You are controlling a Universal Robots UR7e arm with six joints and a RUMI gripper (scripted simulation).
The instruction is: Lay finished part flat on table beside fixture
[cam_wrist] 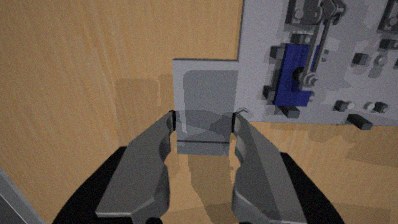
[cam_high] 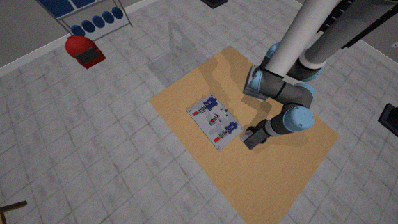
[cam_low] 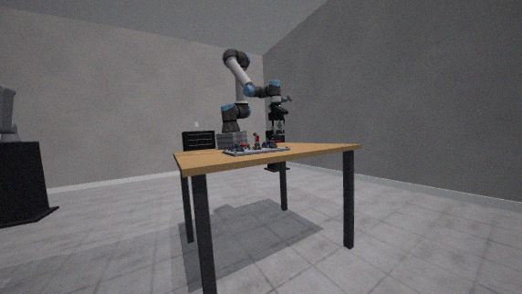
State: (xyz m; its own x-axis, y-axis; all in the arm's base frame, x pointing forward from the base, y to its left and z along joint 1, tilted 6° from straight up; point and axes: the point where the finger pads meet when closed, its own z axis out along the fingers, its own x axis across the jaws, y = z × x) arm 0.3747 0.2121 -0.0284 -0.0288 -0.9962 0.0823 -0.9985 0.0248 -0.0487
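Note:
The finished part (cam_wrist: 206,95) is a flat grey rectangular plate with a dark line across it near its lower end in the wrist view. My gripper (cam_wrist: 203,113) (cam_low: 276,130) is shut on it, one jaw on each long side, and holds it above the table, just off the fixture's edge. The fixture (cam_high: 202,124) (cam_wrist: 254,45) is a light grey base plate with clamps. One blue blank (cam_high: 211,104) sits at its far end and the other blue blank (cam_high: 229,126) (cam_wrist: 288,75) at its near end, under a clamp arm in the wrist view.
The wooden table (cam_high: 275,177) (cam_low: 319,150) (cam_wrist: 75,75) carries the fixture. Clamps with red handles (cam_high: 217,139) (cam_high: 195,113) rise from the base plate, and the middle clamp's red handle (cam_low: 257,139) stands upright. The arm's base stands at the table's back side.

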